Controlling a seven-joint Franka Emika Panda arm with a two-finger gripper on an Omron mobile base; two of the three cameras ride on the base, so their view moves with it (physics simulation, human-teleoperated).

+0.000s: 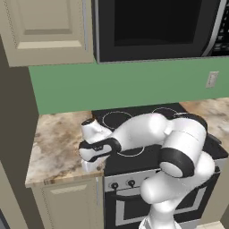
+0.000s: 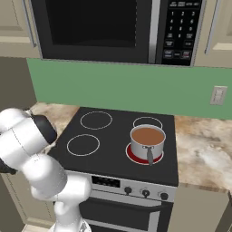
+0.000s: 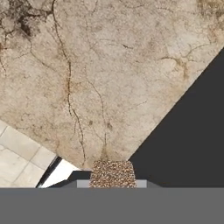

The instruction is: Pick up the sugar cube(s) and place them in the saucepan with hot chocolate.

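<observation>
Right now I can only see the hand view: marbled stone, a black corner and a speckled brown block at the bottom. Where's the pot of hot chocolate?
Observer: The saucepan stands on the front right ring of the stove, as the right base view shows.
Visitor: Is there anything in it?
Observer: Yes, brown liquid, and its dark handle points toward the stove's front edge.
Visitor: And where is the arm?
Observer: In the left base view the arm reaches left, out over the counter beside the stove.
</observation>
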